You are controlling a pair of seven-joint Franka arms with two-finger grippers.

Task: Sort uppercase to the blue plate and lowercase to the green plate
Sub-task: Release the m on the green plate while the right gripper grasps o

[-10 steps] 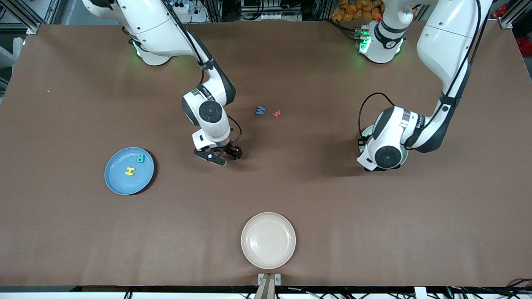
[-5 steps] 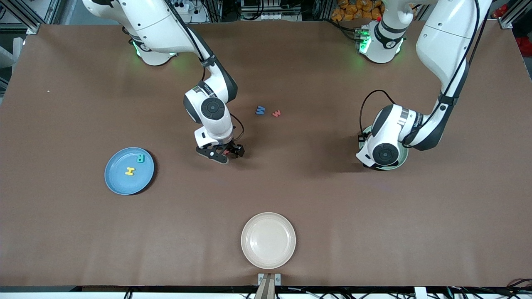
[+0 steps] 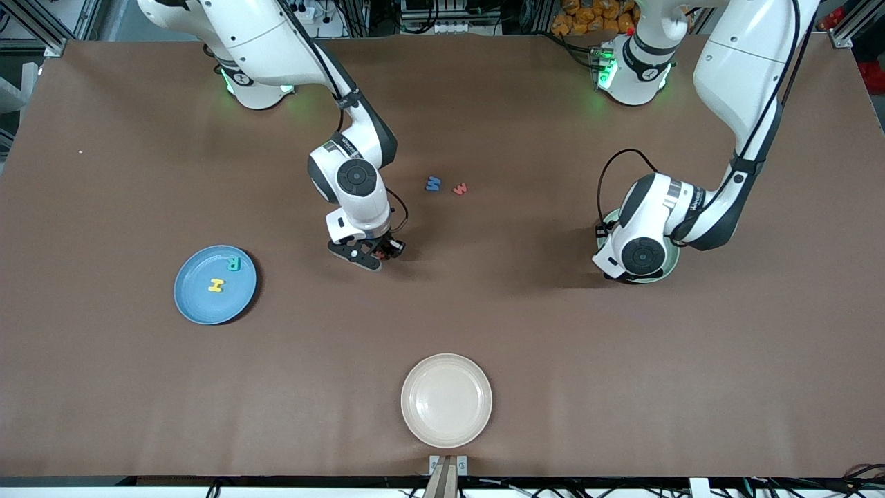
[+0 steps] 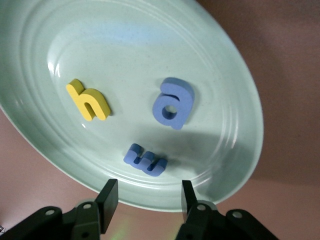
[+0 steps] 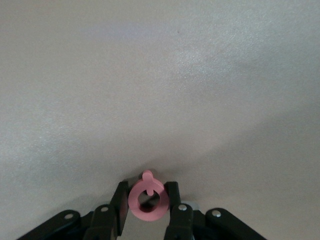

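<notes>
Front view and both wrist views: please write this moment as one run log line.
right hand: shut on red Q, at table | left hand: open over green plate | plate holds h, a, w | blue plate: R, H

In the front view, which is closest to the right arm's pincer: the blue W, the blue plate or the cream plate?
From the right pincer, which is shut on the red Q:
1. Blue W, farther from the camera, beside the red w.
2. Blue plate, toward the right arm's end.
3. Cream plate, nearest the camera.
</notes>
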